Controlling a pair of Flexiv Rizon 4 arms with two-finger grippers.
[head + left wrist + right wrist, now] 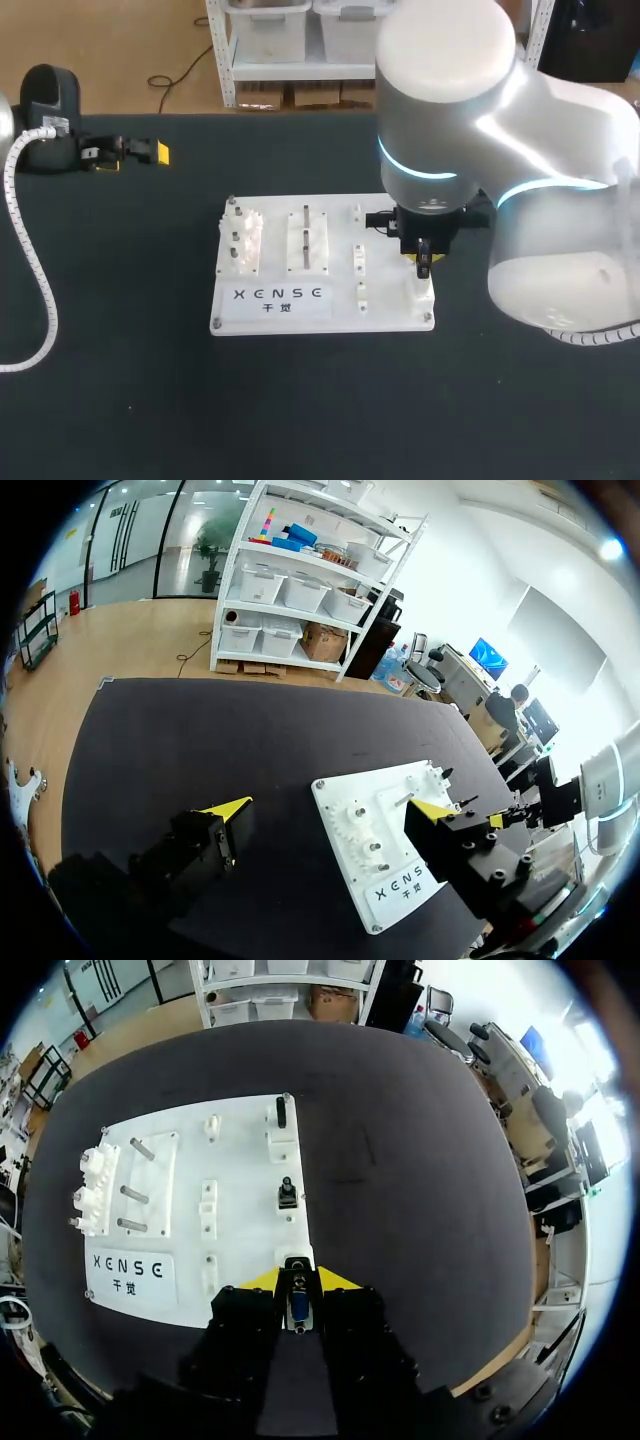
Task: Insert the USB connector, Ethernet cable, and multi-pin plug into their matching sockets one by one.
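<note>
A white board (385, 300) with sockets and fixtures lies mid-table. My right gripper (422, 262) hangs over its right-hand part, pointing down. In the right wrist view this gripper (297, 1282) is shut on a small connector (298, 1305) with a blue and silver face, held just above the board's (240, 1160) near edge. Ahead of it, two black plugs (287, 1195) (281, 1112) stand in the same row of the board. My left gripper (130, 152) rests far off at the table's back left, open (330, 808) with nothing between its fingers.
A white gear block (245, 245) and a block with metal pins (308, 240) fill the board's left half. The left arm's white coiled hose (30, 250) lies along the table's left side. Dark table surface surrounds the board.
</note>
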